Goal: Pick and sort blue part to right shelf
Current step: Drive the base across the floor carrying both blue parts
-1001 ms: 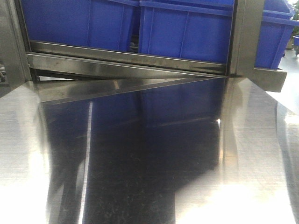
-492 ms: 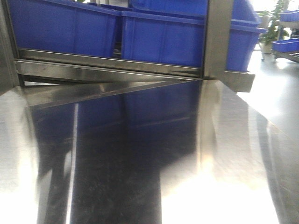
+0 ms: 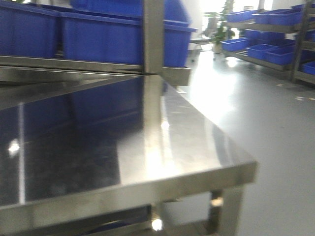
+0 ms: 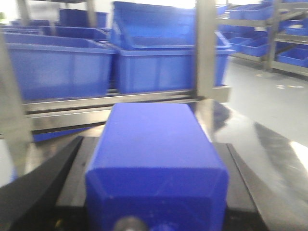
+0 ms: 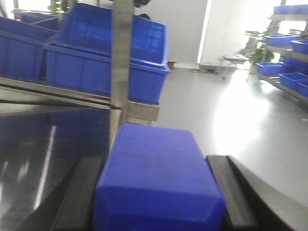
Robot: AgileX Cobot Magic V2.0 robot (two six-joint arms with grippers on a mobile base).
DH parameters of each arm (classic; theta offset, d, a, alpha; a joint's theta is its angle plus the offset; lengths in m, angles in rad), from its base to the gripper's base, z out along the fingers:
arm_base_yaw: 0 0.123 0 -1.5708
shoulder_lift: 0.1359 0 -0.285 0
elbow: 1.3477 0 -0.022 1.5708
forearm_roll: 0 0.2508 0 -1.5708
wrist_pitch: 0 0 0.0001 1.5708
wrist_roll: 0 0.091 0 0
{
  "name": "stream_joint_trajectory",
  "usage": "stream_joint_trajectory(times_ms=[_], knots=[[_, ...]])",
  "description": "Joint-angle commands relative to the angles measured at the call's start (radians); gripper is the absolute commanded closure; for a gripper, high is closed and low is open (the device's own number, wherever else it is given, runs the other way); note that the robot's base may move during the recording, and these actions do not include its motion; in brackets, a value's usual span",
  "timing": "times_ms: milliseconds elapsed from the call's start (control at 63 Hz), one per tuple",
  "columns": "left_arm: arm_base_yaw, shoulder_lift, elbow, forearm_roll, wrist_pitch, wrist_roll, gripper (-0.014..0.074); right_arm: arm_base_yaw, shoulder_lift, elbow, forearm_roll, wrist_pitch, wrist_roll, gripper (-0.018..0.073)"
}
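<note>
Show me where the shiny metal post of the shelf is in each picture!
Front view: the shelf post stands at the top, just left of the middle, at the table's far edge.
Left wrist view: the shelf post is at the top right.
Right wrist view: the shelf post is at the top, left of the middle.
Shared landmark: the blue bin behind the post shows in all three.

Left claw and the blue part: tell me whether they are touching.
Touching. The left wrist view shows the blue part wedged between the pads of the left claw, both sides flush with no gap showing.
</note>
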Motion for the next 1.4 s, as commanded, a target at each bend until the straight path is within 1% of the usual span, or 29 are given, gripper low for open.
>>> stream_joint_trajectory(times_ms=[0,1382], knots=[[-0.007,-0.011,-0.027,0.001,-0.096,-0.009,0.0283,-0.002,-0.011,-0.031,-0.023,-0.097,-0.007,0.0344],[-0.010,-0.011,-0.027,0.000,-0.096,-0.009,0.0283,-0.007,-0.011,-0.031,-0.023,-0.096,-0.007,0.0344]])
